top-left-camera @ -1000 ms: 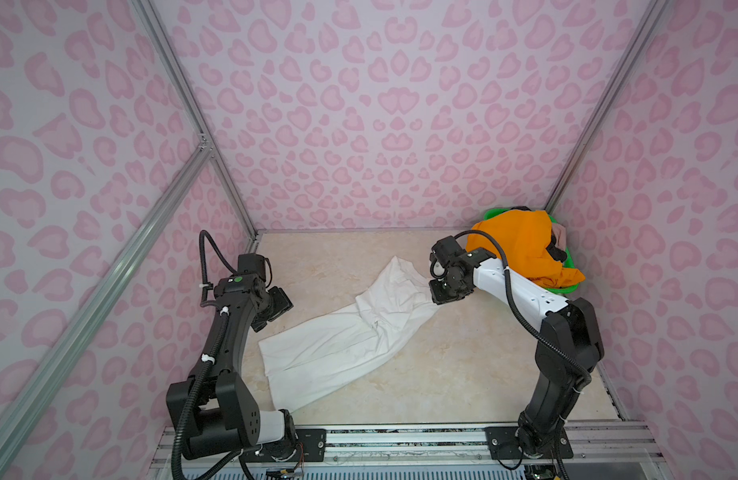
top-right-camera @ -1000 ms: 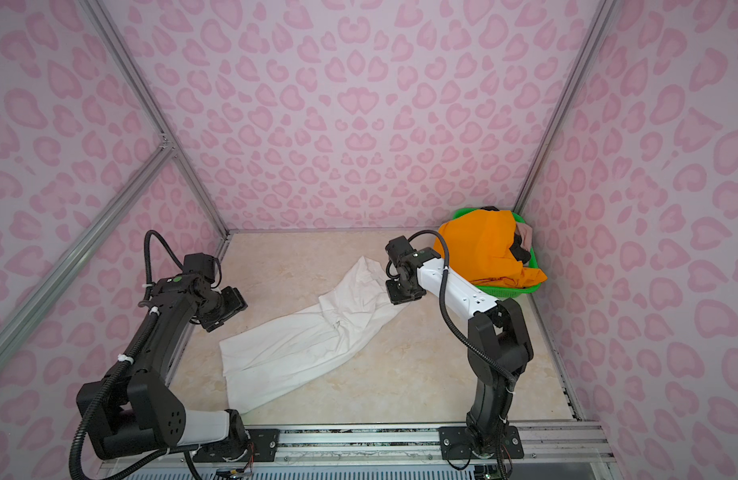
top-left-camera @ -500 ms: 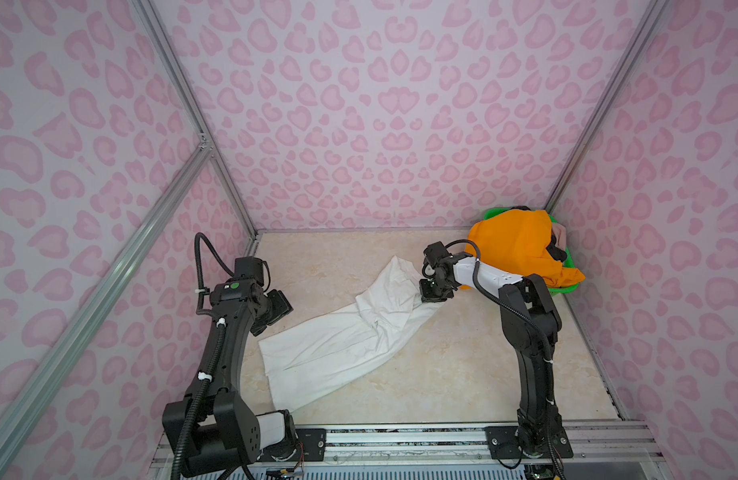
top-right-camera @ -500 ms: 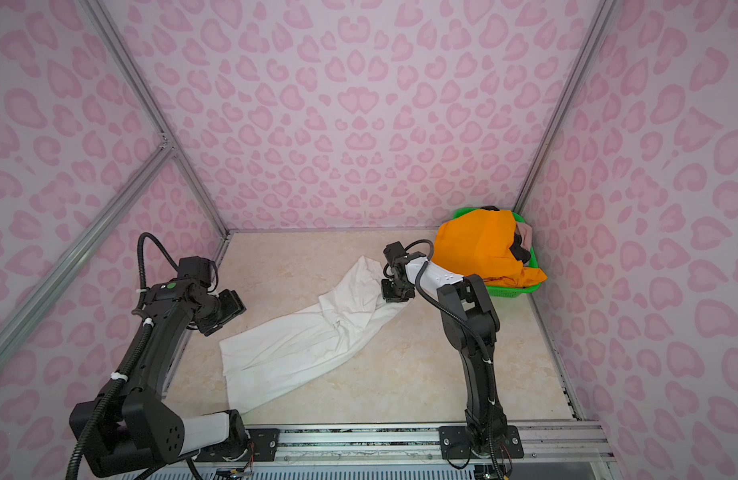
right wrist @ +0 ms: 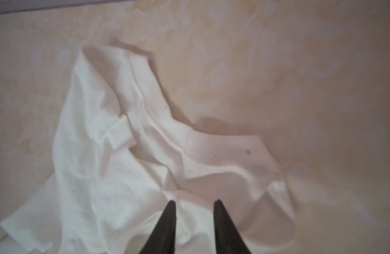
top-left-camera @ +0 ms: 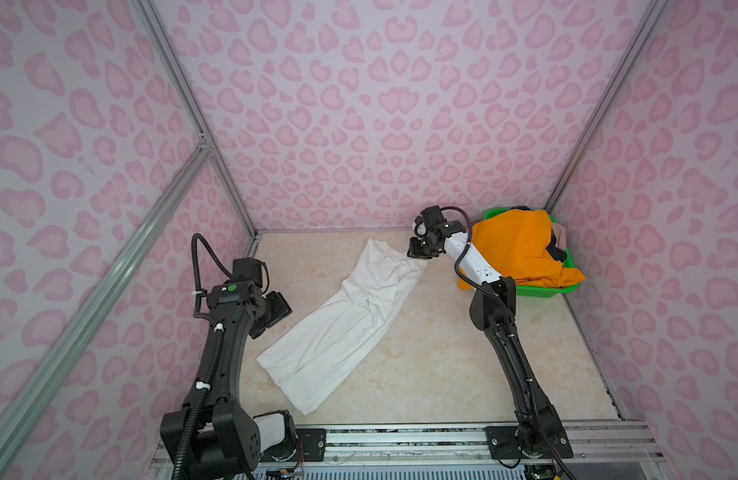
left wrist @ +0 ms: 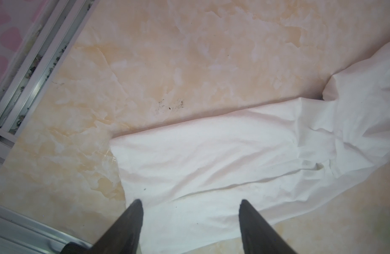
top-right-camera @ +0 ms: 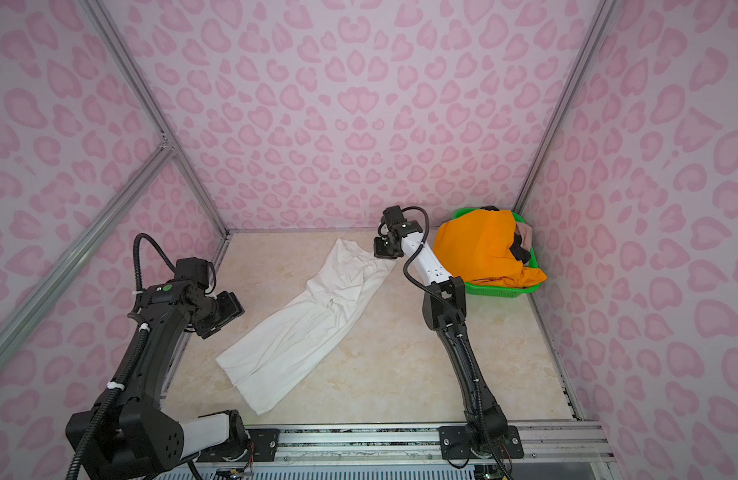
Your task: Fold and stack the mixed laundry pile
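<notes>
A white T-shirt (top-left-camera: 346,316) (top-right-camera: 305,324) lies stretched out on the beige floor, running from the front left to the back middle. My right gripper (top-left-camera: 417,251) (top-right-camera: 384,251) is down on its far, crumpled end. In the right wrist view the gripper (right wrist: 195,201) has its narrow-set fingers part open on a raised fold of the T-shirt (right wrist: 101,176). My left gripper (top-left-camera: 281,311) (top-right-camera: 227,311) hovers open beside the near half; in the left wrist view the gripper (left wrist: 190,201) is above the flat T-shirt (left wrist: 211,154), holding nothing. Orange shorts (top-left-camera: 513,245) (top-right-camera: 475,245) cover the rest of the pile.
A green mesh basket (top-left-camera: 538,291) (top-right-camera: 496,291) stands in the back right corner, holding the shorts, a black piece (top-left-camera: 556,251) and a beige-pink piece (top-left-camera: 560,232). Pink patterned walls close three sides. A metal rail (top-left-camera: 400,436) runs along the front.
My right gripper moved a little left and toward the back wall, onto the T-shirt's far end, and its fingers narrowed on the cloth. The left arm shifted slightly, its gripper still open.
</notes>
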